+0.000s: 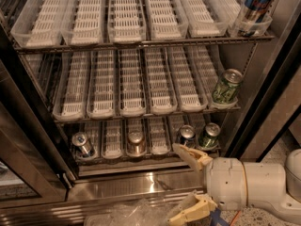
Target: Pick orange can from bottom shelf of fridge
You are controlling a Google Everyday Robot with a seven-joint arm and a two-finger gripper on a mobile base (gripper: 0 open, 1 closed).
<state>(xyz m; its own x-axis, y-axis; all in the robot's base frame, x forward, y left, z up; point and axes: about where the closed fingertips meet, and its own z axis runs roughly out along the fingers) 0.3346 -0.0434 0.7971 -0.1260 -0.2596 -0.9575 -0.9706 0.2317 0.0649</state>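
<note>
The orange can (135, 143) stands upright in a middle lane of the bottom shelf (108, 166), near its front edge, inside the fridge (29, 140). My gripper (187, 185) is open, low in front of the shelf's steel sill, below and to the right of the orange can and apart from it. Its upper finger (190, 156) reaches up to the shelf's front edge below the cans on the right. Its lower finger (188, 213) hangs near the floor.
The bottom shelf also holds a silver can (82, 144) at the left, and a grey-topped can (186, 134) and a green can (209, 135) at the right. Another green can (226, 85) is on the middle shelf, a blue can (254, 6) on the top shelf. Crumpled clear plastic (127, 213) lies below.
</note>
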